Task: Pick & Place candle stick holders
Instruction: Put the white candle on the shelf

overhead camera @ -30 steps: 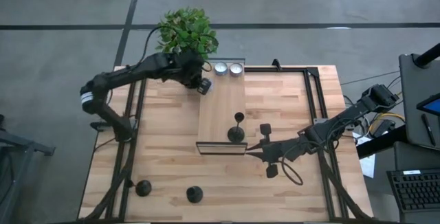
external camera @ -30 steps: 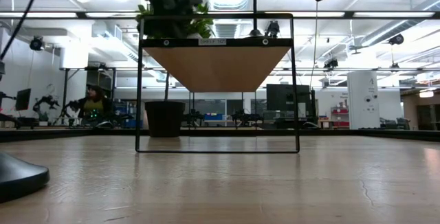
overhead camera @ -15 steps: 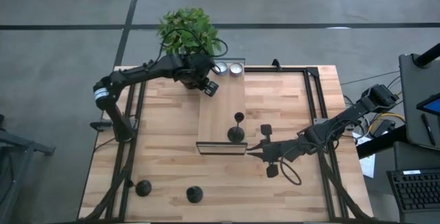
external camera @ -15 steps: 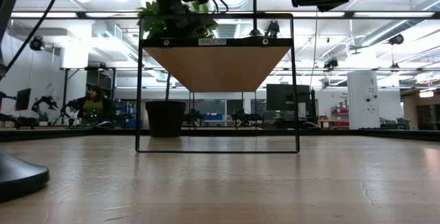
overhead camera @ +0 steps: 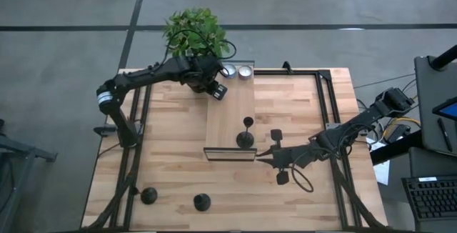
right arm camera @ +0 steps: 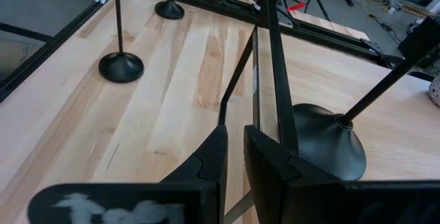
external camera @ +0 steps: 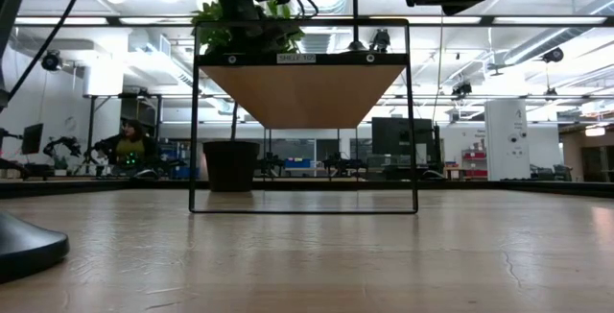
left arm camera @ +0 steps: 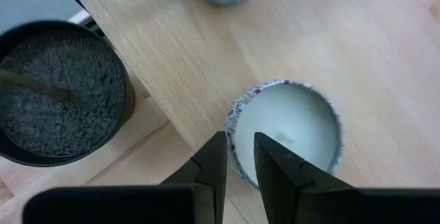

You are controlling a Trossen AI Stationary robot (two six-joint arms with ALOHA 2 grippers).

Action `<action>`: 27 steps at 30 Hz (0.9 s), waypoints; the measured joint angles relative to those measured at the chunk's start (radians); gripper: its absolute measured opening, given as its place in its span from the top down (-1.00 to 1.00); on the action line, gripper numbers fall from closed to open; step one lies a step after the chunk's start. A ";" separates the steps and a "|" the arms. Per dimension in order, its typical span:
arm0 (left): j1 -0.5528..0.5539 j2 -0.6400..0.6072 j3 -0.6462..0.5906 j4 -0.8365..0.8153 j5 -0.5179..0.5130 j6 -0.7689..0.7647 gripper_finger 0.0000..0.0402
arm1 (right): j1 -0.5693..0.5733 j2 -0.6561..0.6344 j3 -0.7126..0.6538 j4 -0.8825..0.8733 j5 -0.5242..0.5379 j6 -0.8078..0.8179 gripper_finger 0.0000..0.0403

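Observation:
One black candle stick holder (overhead camera: 246,140) rests on its round base (right arm camera: 323,145) on the raised wooden shelf (overhead camera: 228,111), close to the shelf's near edge. Two more holders (overhead camera: 148,195) (overhead camera: 202,202) stand on the table at the near left. My left gripper (left arm camera: 239,141) hangs over the shelf's far end, pointing steeply down. Its fingers are a narrow gap apart above the rim of a tealight (left arm camera: 285,131). My right gripper (right arm camera: 235,138) waits by the shelf's near right corner, fingers a narrow gap apart with a bar of the shelf's frame showing between them. My left gripper comes at the tealight from above, slanting toward the table's right. The tealight's rim (left arm camera: 232,135) on the gripper's side shows in the gap between the two fingers. I cannot tell whether the fingers touch it. The tealight sits flat on the shelf.
A second tealight (overhead camera: 245,71) lies just beyond the first. The plant's dark pot (left arm camera: 62,86) stands off the shelf's far left corner, close to my left gripper. The shelf's black wire frame (right arm camera: 275,80) runs right past my right gripper's fingers.
My left gripper has moved toward the table's right edge and a little down, closer to the tealights. The holders, the tealights and my right arm have kept their places.

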 joint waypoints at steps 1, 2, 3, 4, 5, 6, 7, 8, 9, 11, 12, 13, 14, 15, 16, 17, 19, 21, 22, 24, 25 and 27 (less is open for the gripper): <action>-0.003 -0.006 0.001 -0.001 0.000 0.003 0.65 | 0.000 0.000 0.000 0.000 0.000 0.000 0.79; -0.005 -0.015 0.005 -0.002 0.000 0.006 0.65 | 0.000 0.000 0.000 0.000 0.000 0.000 0.78; -0.006 -0.025 0.006 0.001 0.000 0.011 0.66 | 0.000 0.000 0.000 0.000 0.000 0.000 0.78; -0.009 -0.035 0.008 0.000 0.001 0.014 0.66 | 0.000 0.000 0.000 0.000 0.000 0.000 0.78; -0.012 -0.044 0.010 -0.001 0.001 0.018 0.66 | 0.000 0.000 0.000 0.001 0.000 0.000 0.78; -0.014 -0.055 0.011 0.000 0.001 0.025 0.67 | 0.000 0.000 0.000 0.001 0.000 0.000 0.78; -0.017 -0.069 0.011 0.000 0.000 0.032 0.67 | 0.000 0.000 0.000 0.001 0.000 0.000 0.79; -0.022 -0.079 0.011 0.000 0.001 0.038 0.67 | 0.000 0.000 0.000 0.002 0.000 0.000 0.79; -0.026 -0.092 0.011 -0.001 0.001 0.043 0.66 | 0.000 0.000 0.000 0.003 0.000 0.000 0.79; -0.037 -0.116 0.006 -0.001 0.001 0.052 0.66 | 0.000 0.000 0.000 0.004 0.000 -0.001 0.78; -0.044 -0.123 0.005 -0.003 0.002 0.056 0.66 | 0.000 0.000 0.000 0.006 0.000 0.000 0.78; -0.055 -0.130 0.005 -0.002 0.005 0.068 0.66 | 0.000 0.000 0.000 0.006 0.000 -0.001 0.78; -0.067 -0.135 0.004 -0.001 0.009 0.084 0.67 | 0.000 0.000 0.000 0.006 0.000 -0.001 0.78; -0.084 -0.138 0.004 -0.002 0.012 0.098 0.67 | 0.000 0.000 0.000 0.007 0.000 -0.001 0.78; -0.104 -0.141 0.004 -0.001 0.013 0.110 0.68 | 0.000 0.000 0.000 0.007 0.000 -0.001 0.79; -0.124 -0.142 0.004 0.000 0.014 0.128 0.70 | 0.000 0.000 -0.001 0.007 0.000 -0.001 0.79; -0.169 -0.140 0.004 0.000 0.016 0.176 0.74 | 0.000 0.000 -0.001 0.007 0.000 -0.001 0.78; -0.214 -0.127 0.003 0.000 0.015 0.221 0.80 | 0.000 0.000 -0.001 0.008 0.000 -0.003 0.78; -0.237 -0.118 0.003 0.000 0.015 0.239 0.85 | 0.000 0.000 -0.001 0.008 0.000 -0.005 0.78; -0.276 -0.100 0.002 0.003 -0.017 0.253 0.94 | 0.000 0.000 -0.001 0.008 0.000 -0.005 0.79; -0.293 -0.093 0.002 0.009 -0.040 0.258 0.97 | 0.000 0.000 -0.001 0.008 0.000 -0.004 0.79; -0.315 -0.077 0.002 0.016 -0.071 0.285 0.98 | 0.000 0.000 -0.001 0.012 0.000 -0.004 0.78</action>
